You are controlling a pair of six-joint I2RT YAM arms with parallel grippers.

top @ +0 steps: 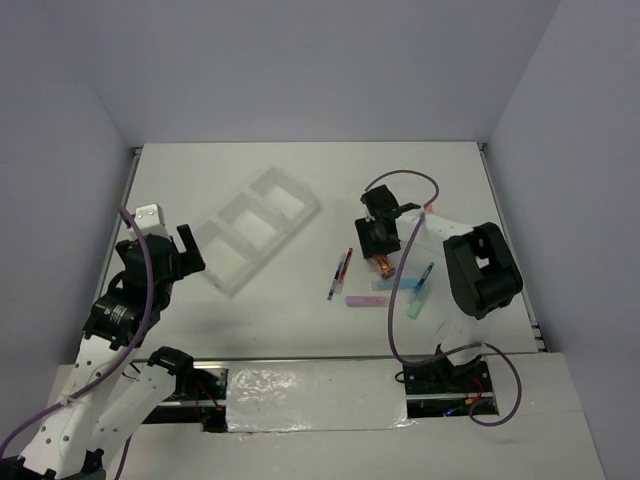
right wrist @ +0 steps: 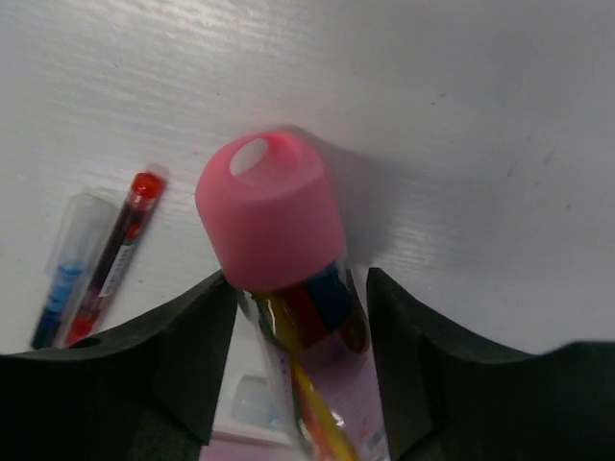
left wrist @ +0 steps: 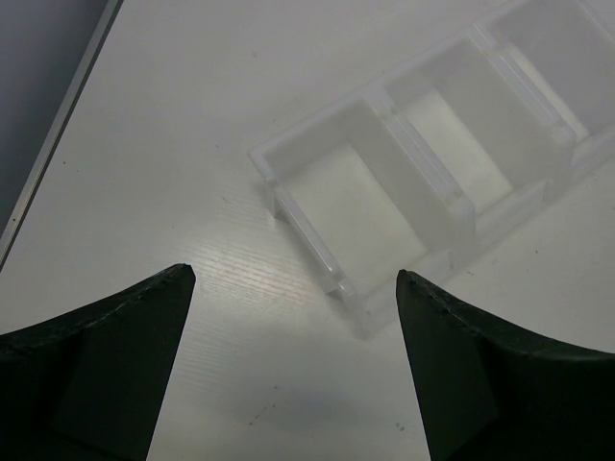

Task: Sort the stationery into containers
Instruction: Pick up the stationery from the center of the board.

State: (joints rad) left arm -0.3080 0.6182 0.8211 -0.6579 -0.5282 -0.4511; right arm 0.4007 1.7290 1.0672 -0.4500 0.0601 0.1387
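Left gripper [top: 192,252] hangs over the worktop's left side, jaws spread wide, nothing in them. It sits just short of the near end of the tray [top: 262,222]. The tray lies slantwise left of centre, and all three compartments look bare.

Moving right: two pens [top: 340,274], one red and one blue, lie side by side near the middle of the worktop. Just right of them lies the pink-capped tube [right wrist: 271,211], flat on the surface.

Right gripper [right wrist: 301,279] is down on that tube, jaws roughly half open and straddling the clear body just below the cap. The fingers [right wrist: 192,365] sit tight against its sides. Whether they actually pinch it, I cannot tell.

My read on the tube: light, stiff, smooth plastic, and round, so it may roll or squirt out under an off-centre squeeze. The body under the cap looks the better hold, since the cap alone might slip off.

On the near side of the tube a purple bar [top: 365,299] waits and, further right, a green bar [top: 415,308]. They look small, flat and easy to pinch across.
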